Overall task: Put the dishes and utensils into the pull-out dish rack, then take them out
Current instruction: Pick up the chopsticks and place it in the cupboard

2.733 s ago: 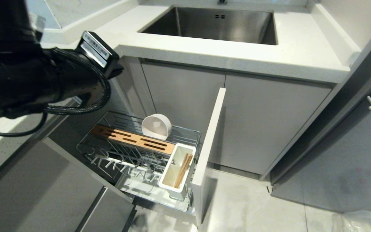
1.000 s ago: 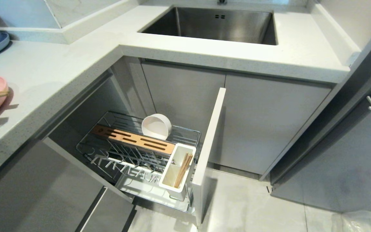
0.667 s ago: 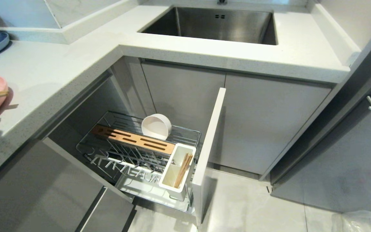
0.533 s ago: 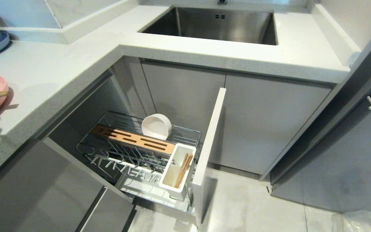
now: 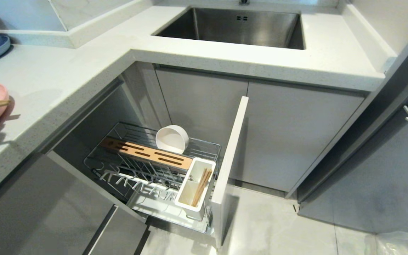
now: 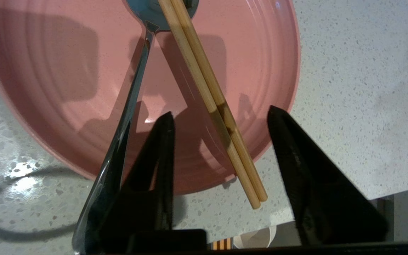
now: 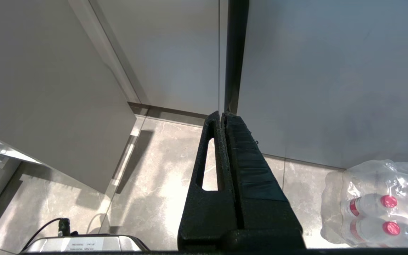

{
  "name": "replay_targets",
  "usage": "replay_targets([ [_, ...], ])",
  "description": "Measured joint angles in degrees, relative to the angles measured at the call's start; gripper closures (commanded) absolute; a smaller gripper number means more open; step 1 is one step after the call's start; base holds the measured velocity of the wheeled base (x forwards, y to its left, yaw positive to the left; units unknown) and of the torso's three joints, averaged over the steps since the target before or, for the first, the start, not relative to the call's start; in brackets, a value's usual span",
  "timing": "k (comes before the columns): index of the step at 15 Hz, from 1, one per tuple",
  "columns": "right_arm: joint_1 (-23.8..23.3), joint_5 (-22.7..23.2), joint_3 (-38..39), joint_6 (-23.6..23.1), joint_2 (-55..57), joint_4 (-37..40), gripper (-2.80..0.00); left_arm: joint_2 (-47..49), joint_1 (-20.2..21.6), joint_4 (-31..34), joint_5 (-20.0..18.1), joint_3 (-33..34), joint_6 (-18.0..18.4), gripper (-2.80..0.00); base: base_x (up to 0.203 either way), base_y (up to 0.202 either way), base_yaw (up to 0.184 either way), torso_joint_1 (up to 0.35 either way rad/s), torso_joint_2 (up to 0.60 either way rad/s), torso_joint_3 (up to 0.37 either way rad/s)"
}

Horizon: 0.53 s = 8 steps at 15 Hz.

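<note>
1. We are holding our left gripper (image 6: 220, 117) over the pink plate (image 6: 66, 71), jaws spread and gripping nothing, with a pair of chopsticks (image 6: 207, 95) lying between the fingers (image 6: 163, 148).
2. The chopsticks are resting across the plate, their ends sticking out past its rim over the counter (image 6: 349, 106); the spoon (image 6: 129, 102) is lying on the plate just beside them, its handle also overhanging the rim.
3. The plate is sitting on the counter well up and to the left of the rack (image 5: 147, 166), at the edge of the head view.
4. In the rack, the white bowl (image 5: 172, 139) is standing on edge behind the wooden strip (image 5: 145, 153), and another pair of chopsticks (image 5: 201, 187) is sitting in the caddy (image 5: 195, 187).
5. We are judging the task as partway through: whether loading or unloading, bowl and one pair are in the rack, while plate, spoon and the other pair are outside it.
6. Our right gripper (image 7: 224, 118) is hanging parked with jaws closed on nothing, above the floor and far from the rack.
</note>
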Motion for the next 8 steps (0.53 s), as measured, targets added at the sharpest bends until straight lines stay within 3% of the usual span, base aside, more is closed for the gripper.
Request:
replay_targets([
  [8, 0.0, 0.0, 0.0, 0.0, 0.0, 0.0, 0.00, 1.6, 0.0, -0.2, -0.9, 0.1, -0.8, -2.80, 0.000, 0.000, 0.000, 0.000, 0.00, 0.000],
])
